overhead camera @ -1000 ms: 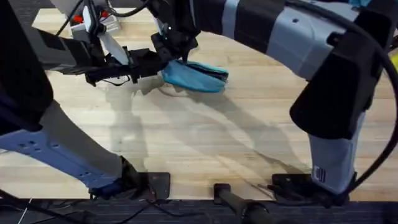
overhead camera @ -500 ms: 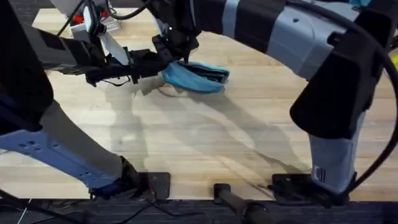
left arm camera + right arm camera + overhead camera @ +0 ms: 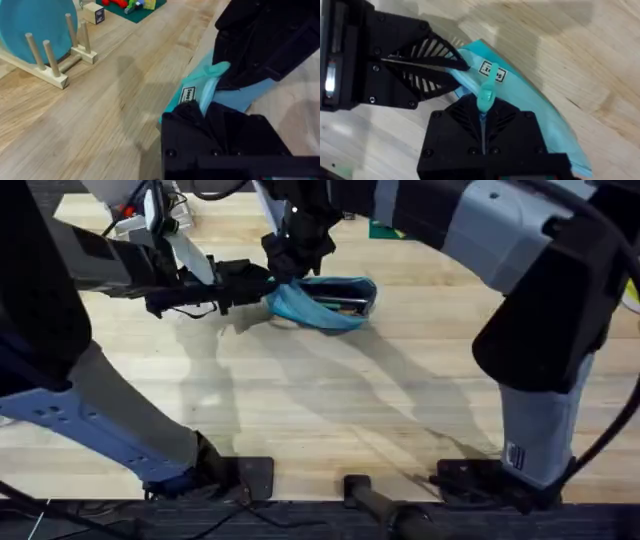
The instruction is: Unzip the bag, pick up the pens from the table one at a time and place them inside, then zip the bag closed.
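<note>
The light blue bag [image 3: 325, 302] lies on the table [image 3: 320, 400] at the far middle, its mouth a dark gap toward its right end. My left gripper [image 3: 262, 284] is shut on the bag's left end, beside the small label [image 3: 188, 95]. My right gripper [image 3: 296, 264] hangs just over that same end, shut on the teal zipper pull [image 3: 486, 97]. In the right wrist view the left gripper's fingers [image 3: 427, 64] pinch the bag's [image 3: 540, 117] corner. The teal pull [image 3: 214, 74] also shows in the left wrist view, under the right gripper [image 3: 260, 45]. Pens show inside the bag's mouth.
A round teal disc on a wooden stand [image 3: 37, 30] stands beyond the bag, with a small wooden cube [image 3: 94, 13] and a green mat with coloured pieces [image 3: 131, 6] farther off. Bare tabletop stretches in front of the bag toward the arm bases.
The right gripper has moved slightly right with the zipper pull. The bag has shifted a little to the right, and its mouth shows wider. The left gripper keeps its hold.
</note>
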